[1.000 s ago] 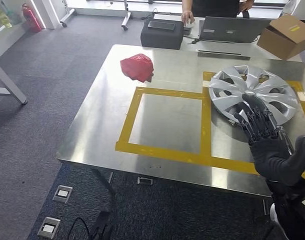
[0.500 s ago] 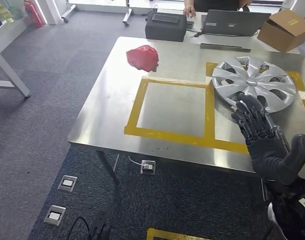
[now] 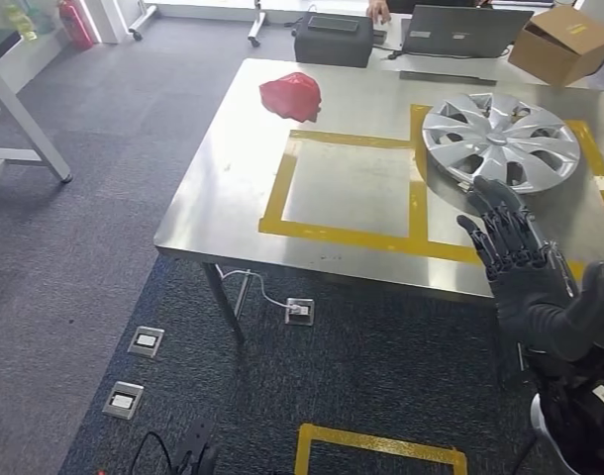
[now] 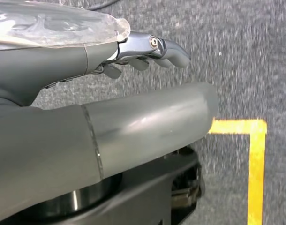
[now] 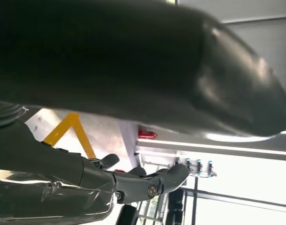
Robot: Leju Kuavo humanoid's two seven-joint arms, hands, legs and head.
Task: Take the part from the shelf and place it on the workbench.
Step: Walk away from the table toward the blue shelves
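A silver wheel cover (image 3: pixel 501 141) is lying flat on the steel tabletop (image 3: pixel 224 188), resting inside the right-hand box of yellow tape (image 3: pixel 415 203) and overlapping the tape line at its far edge. The right hand (image 3: pixel 531 277) is hovering just in front of the cover, near its closest rim, palm turned toward the head camera and fingers spread apart, holding nothing. In the right wrist view the same hand (image 5: pixel 99 183) is showing its fingers extended and apart, with a strip of yellow tape and a red shape beyond them, though that view is too dark and blurred to tell much more.

The left hand (image 4: pixel 148 51) is hanging over grey carpet beside a yellow floor marking (image 4: pixel 253 154); its fingers are lying nearly straight with nothing between them.

A crumpled red cloth (image 3: pixel 290 96) is sitting on the far left part of the tabletop, well apart from the wheel cover. Beyond the tabletop a black case (image 3: pixel 334 40), a laptop (image 3: pixel 463 30) and an open cardboard box (image 3: pixel 564 42) are standing on another desk, where a person's hand (image 3: pixel 376 10) is resting.
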